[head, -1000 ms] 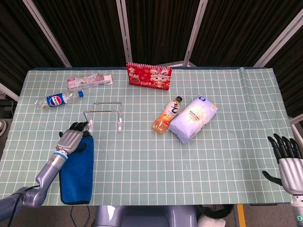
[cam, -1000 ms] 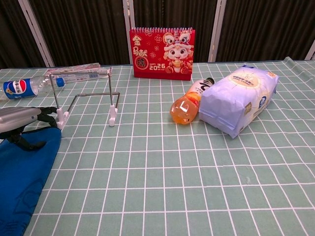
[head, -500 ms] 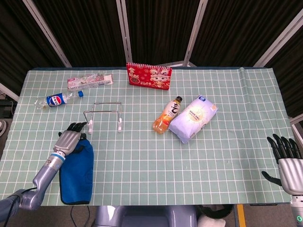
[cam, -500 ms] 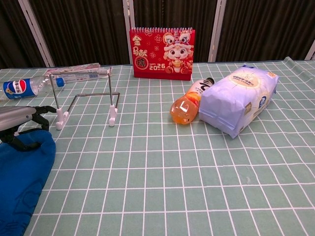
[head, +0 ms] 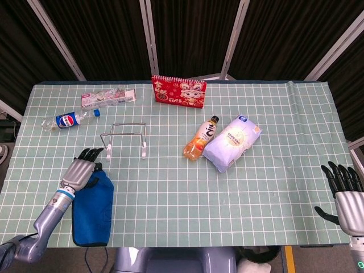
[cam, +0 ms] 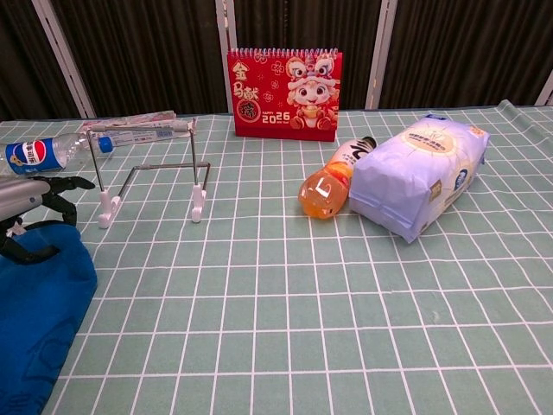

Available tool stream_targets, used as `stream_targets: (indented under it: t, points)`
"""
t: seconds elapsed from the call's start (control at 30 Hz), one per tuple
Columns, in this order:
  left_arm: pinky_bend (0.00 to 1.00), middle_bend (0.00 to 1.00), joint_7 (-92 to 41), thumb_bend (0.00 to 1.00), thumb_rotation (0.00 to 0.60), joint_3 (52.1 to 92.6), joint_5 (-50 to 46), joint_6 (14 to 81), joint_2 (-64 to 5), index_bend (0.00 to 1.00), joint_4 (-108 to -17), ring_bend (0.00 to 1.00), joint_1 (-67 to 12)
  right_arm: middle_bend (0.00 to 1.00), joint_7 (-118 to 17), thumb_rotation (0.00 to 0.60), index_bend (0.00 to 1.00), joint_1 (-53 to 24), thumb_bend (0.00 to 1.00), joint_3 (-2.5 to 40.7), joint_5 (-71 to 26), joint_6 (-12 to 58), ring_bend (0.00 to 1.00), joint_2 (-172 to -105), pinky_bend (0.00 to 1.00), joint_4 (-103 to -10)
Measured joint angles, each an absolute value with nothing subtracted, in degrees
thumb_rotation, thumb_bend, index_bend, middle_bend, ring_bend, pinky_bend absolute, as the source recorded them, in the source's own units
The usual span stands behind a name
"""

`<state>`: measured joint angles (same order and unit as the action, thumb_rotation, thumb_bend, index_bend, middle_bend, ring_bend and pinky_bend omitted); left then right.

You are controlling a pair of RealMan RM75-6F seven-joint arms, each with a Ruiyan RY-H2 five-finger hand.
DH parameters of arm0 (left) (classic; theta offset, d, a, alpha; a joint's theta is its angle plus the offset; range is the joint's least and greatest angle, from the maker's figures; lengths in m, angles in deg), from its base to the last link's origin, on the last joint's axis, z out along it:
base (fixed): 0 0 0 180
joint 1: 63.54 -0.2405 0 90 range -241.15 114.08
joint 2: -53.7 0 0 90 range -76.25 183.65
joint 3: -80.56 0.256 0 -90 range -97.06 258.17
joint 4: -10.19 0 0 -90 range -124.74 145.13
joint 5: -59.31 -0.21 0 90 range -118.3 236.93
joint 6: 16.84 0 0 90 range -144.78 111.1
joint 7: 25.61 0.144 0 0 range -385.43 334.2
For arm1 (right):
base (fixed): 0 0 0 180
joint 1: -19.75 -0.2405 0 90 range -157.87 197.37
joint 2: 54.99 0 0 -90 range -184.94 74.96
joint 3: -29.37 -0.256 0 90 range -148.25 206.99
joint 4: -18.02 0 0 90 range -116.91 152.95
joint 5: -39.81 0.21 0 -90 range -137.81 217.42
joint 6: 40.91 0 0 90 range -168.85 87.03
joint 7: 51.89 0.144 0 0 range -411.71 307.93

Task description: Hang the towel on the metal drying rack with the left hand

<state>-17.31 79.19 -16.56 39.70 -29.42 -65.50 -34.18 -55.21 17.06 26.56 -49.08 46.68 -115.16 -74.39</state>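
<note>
The blue towel (head: 94,202) lies at the table's near left, also seen in the chest view as the towel (cam: 39,303). My left hand (head: 81,168) rests on its far end, fingers stretched toward the rack, and its thumb seems hooked into the bunched cloth beneath. In the chest view the left hand (cam: 26,197) sits just above that rounded end. The metal drying rack (head: 125,136) stands upright on white feet a little beyond and to the right of the hand; the chest view shows the rack (cam: 151,177) bare. My right hand (head: 344,190) hovers open at the near right, off the table edge.
A Pepsi bottle (head: 69,119) and a pink-and-white box (head: 108,96) lie behind the rack. A red calendar (head: 178,91) stands at the back middle. An orange drink bottle (head: 200,139) and a white-blue pack (head: 232,142) lie right of centre.
My left hand has risen a little. The towel's far end has come with it and bunched into a rounded fold. The right hand has not moved.
</note>
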Motion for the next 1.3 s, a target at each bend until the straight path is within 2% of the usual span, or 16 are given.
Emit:
stream_targets:
  t: [0.2, 0.4, 0.73, 0.97, 1.3]
  points:
    - [0.00, 0.00, -14.2, 0.48, 0.600, 79.3, -18.6, 44.6, -27.2, 0.80, -70.0, 0.00, -35.3, 0.00, -54.7, 0.600, 0.08, 17.2, 0.00, 26.7, -49.6, 47.2, 0.00, -114.9, 0.00, -74.5]
    - [0.00, 0.00, -8.2, 0.48, 0.600, 78.1, -19.0, 48.6, -24.0, 0.83, -77.1, 0.00, -36.2, 0.00, -54.2, 0.600, 0.08, 17.4, 0.00, 26.7, -49.7, 47.4, 0.00, -114.7, 0.00, -74.6]
    - [0.00, 0.00, 1.1, 0.48, 0.600, 75.5, -14.8, 50.7, -19.0, 0.84, -90.3, 0.00, -36.3, 0.00, -53.4, 0.600, 0.08, 17.5, 0.00, 26.7, -50.0, 47.8, 0.00, -114.4, 0.00, -74.6]
    - [0.00, 0.00, 10.8, 0.48, 0.600, 71.6, -5.9, 51.2, -15.8, 0.84, -99.4, 0.00, -34.2, 0.00, -52.8, 0.600, 0.07, 17.4, 0.00, 26.6, -49.8, 47.5, 0.00, -114.3, 0.00, -74.5]
    - [0.00, 0.00, 28.6, 0.48, 0.600, 63.9, 13.8, 54.2, -13.4, 0.85, -107.5, 0.00, -23.9, 0.00, -51.8, 0.600, 0.07, 17.4, 0.00, 26.3, -49.3, 47.5, 0.00, -114.0, 0.00, -74.4]
